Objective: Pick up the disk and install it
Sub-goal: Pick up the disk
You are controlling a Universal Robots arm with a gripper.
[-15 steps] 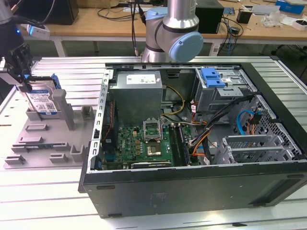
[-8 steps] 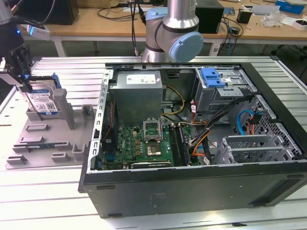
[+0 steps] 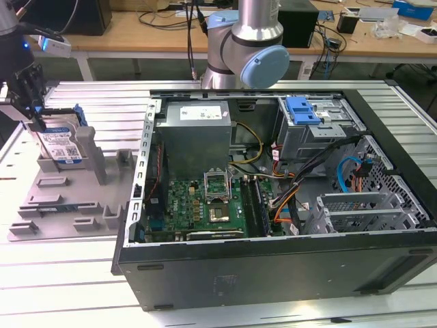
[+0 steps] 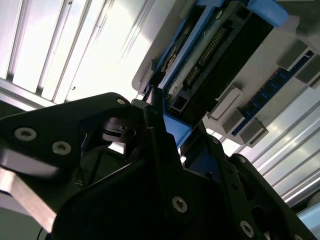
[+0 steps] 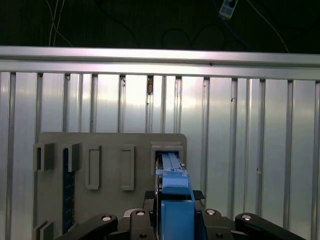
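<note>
At the exterior view's left, the disk (image 3: 63, 145) stands upright in a slot of the grey tray (image 3: 65, 205), label facing near. The dark gripper (image 3: 33, 115) meets its upper left edge. To the right on the ribbed metal counter (image 3: 61, 294) lies an open computer case (image 3: 273, 266), with the motherboard (image 3: 198, 205) near, the grey power supply (image 3: 194, 133) behind it, and a blue latch (image 3: 304, 113) at the far right.

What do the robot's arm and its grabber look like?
The arm is a shiny silver tube with grey joints and a round light-blue cap. The gripper is black, built from angular linked plates dotted with silver screws.
</note>
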